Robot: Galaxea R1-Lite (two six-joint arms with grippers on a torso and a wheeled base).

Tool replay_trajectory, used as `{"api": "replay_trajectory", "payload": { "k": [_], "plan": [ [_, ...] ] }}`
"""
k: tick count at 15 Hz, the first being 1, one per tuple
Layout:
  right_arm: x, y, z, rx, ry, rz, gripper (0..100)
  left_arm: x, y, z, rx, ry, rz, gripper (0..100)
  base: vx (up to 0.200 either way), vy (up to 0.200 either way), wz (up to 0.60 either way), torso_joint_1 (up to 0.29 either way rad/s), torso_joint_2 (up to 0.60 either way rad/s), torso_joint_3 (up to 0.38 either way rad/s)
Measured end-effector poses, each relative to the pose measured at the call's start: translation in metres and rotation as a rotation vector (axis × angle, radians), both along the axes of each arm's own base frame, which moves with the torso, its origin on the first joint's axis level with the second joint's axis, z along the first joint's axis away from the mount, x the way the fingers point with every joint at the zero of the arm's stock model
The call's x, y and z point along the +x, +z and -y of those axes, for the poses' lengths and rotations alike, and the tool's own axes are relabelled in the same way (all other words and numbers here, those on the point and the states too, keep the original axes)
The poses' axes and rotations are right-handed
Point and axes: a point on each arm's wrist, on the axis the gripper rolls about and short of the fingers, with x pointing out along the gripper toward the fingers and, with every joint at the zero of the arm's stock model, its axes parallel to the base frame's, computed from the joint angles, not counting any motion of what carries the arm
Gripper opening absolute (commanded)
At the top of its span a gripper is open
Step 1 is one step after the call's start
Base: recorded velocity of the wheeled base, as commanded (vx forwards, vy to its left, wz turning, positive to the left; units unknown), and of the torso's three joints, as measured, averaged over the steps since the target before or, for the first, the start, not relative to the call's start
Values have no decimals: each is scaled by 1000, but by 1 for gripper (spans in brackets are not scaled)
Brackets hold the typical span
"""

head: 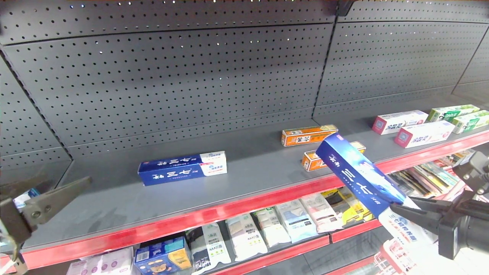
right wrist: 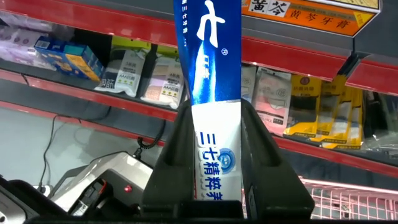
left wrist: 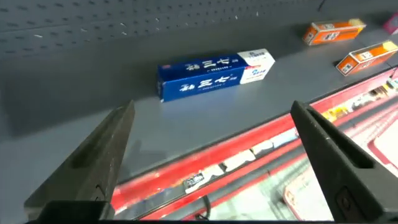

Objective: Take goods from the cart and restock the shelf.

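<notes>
Clamps the right pincer point(head: 399, 214) on the white end of a long blue toothpaste box point(head: 359, 175), one finger pressed to each side. Holds that box tilted, white end low at the right and out in front of the shelf point(head: 259, 164), blue end raised over the red front edge point(head: 229, 208). Covers with it part of the nearer orange box point(head: 311, 161).

Holds the left pincer point(head: 38, 198) low at the left, before the shelf front, jaws spread wide apart. Looks from there toward a second blue box point(left wrist: 214, 73), lying flat mid-shelf with its long side to the front, well apart from both pincers.

Further along the shelf to the right: the farther orange box point(head: 309, 135) nearer the pegboard back wall point(head: 172, 84), then two white-and-pink boxes point(head: 399, 121) point(head: 424, 133), then two green-and-white boxes point(head: 452, 112) point(head: 471, 121), all lying flat. Below the red edge, on the lower shelf point(head: 290, 244): a row of soft packets point(head: 267, 229).
</notes>
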Motion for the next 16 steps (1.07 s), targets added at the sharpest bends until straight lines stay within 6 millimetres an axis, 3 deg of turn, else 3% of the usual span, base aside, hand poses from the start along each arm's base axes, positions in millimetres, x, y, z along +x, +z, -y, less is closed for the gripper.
{"api": "replay_trajectory", "payload": {
  "k": [4,8,12,16],
  "plan": [
    [1,1,0,-6,1,8,0,52,0,5,-28,41,-48,100,0,0,0,0,0,0],
    [1,1,0,-25,-5,14,0,97,-9,23,-105,124,-120,100,0,0,0,0,0,0],
    [0,0,0,-28,-3,12,0,123,-29,38,-86,109,-197,100,0,0,0,0,0,0],
    [0,-1,0,-53,13,22,0,145,-33,63,-83,56,-160,100,0,0,0,0,0,0]
  ]
}}
